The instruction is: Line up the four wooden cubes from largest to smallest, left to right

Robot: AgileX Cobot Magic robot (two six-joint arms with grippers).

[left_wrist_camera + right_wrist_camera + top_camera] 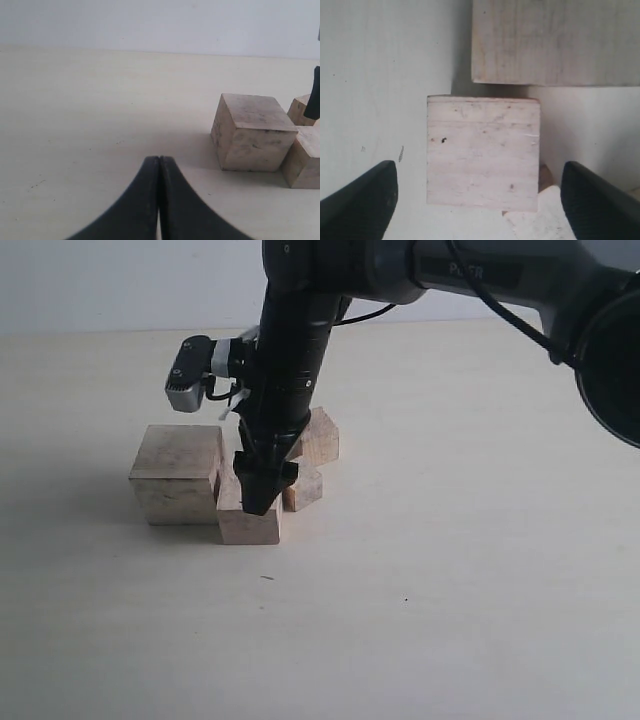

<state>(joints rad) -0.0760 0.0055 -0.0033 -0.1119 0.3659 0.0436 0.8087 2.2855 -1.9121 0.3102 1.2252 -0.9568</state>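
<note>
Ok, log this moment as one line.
right hand: open, flanking pale beige wooden cube beside largest wooden cube | left hand: shut, empty | row: not yet formed

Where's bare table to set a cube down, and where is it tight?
In the exterior view, wide bare table right of the cluster; also in front of it and left of the largest cube. Crowded: the open right gripper is over the second cube, close beside the largest cube, with the small cube and rear cube just behind.
</note>
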